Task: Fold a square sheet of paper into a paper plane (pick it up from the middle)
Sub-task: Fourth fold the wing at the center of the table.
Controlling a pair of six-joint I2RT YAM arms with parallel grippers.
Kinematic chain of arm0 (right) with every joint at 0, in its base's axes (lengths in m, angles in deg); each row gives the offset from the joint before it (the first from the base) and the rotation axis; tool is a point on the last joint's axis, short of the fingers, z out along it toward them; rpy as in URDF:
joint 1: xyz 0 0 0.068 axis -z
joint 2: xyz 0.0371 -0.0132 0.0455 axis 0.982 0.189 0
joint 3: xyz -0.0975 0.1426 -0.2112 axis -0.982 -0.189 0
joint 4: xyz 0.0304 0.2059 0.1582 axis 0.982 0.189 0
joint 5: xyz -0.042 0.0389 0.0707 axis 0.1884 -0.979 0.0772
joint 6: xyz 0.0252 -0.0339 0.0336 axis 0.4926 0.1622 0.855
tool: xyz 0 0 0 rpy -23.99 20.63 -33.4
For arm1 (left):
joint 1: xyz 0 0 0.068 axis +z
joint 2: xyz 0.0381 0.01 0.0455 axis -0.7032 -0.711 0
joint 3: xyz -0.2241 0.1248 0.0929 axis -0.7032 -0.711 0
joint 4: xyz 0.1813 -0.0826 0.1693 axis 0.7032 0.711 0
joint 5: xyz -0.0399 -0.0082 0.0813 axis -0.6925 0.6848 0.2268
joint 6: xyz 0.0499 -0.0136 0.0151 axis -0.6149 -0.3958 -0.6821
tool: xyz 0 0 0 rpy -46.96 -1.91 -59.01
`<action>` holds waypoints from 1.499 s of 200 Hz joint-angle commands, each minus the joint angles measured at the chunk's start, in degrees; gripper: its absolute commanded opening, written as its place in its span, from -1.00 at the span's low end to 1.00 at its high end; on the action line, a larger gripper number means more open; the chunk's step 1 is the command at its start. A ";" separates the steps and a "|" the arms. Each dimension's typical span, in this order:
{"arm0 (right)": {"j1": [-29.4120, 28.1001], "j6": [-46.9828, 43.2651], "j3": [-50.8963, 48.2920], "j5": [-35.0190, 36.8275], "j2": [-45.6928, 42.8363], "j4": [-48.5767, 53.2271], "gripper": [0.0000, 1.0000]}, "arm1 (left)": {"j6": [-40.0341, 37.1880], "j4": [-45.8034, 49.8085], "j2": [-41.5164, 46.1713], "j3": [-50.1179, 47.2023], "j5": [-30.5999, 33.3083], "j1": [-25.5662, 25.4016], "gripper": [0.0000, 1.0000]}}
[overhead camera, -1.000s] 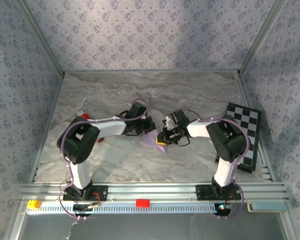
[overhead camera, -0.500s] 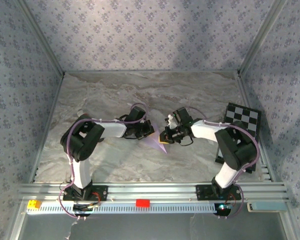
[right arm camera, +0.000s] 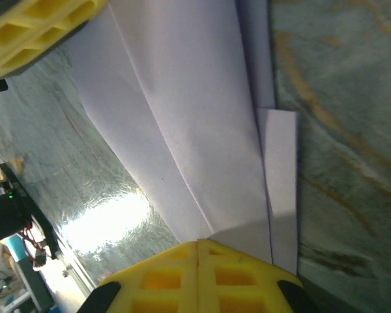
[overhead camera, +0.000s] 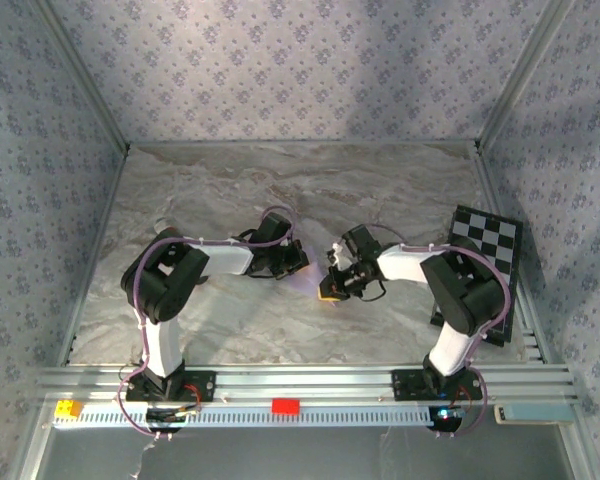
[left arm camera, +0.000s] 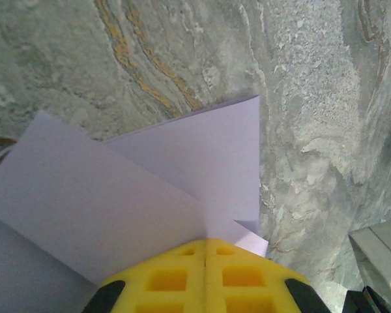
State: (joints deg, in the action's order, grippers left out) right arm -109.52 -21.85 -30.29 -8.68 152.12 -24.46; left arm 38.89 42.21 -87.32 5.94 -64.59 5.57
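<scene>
The square sheet of paper [overhead camera: 310, 284] is pale lilac and folded into overlapping layers, held between the two arms over the middle of the table. My left gripper [overhead camera: 300, 262] grips its far-left side, and my right gripper [overhead camera: 329, 288] grips its near-right side. In the left wrist view the yellow pads [left arm camera: 176, 280] of my left gripper [left arm camera: 205, 242] are pressed together on a crease of the paper [left arm camera: 150, 176]. In the right wrist view my right gripper [right arm camera: 197, 244] pinches a folded edge of the paper [right arm camera: 182, 111], and the left gripper's yellow pad [right arm camera: 39, 32] shows at the top left.
A black-and-white checkered board [overhead camera: 490, 260] leans at the right, beside the right arm. A red block [overhead camera: 285, 406] and a yellow block [overhead camera: 68, 409] sit on the front rail. The marble table [overhead camera: 280, 180] runs to patterned walls at the back and both sides.
The right gripper has shifted slightly toward the near edge, and now covers more of the paper's near point. The left gripper has closed the last bit.
</scene>
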 commanded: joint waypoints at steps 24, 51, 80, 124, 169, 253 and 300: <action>1.67 2.74 -4.51 -2.70 -0.78 -2.25 -0.92 | -1.04 5.32 -2.87 -1.41 2.70 0.12 -0.93; 1.94 1.62 -4.74 -4.40 -4.51 -1.00 -0.89 | -1.14 5.41 -2.89 -1.39 2.69 0.34 -0.92; 2.42 -0.88 -6.23 -4.15 -6.97 0.79 -0.88 | -1.12 5.42 -3.00 -1.24 2.52 0.27 -0.92; 3.55 -2.35 -9.77 -0.96 -3.00 0.76 -0.88 | -1.08 5.31 -2.91 -1.32 2.45 0.36 -0.92; 4.53 0.78 -11.38 -4.10 -6.19 -2.07 -0.89 | -1.36 5.64 -2.82 -1.44 2.44 0.55 -0.93; 3.55 2.13 1.35 -5.45 -3.52 0.07 -0.88 | -1.12 4.90 -3.03 -0.98 1.87 0.71 -0.92; 2.99 3.61 -0.01 -0.74 2.42 -0.04 -0.93 | -1.69 4.63 -2.41 -0.52 1.16 0.76 -0.89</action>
State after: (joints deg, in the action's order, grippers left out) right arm -106.33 -19.70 -28.41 -12.68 153.19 -26.27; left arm 38.72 42.17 -87.36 5.97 -65.23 5.83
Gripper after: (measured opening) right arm 0.055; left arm 0.050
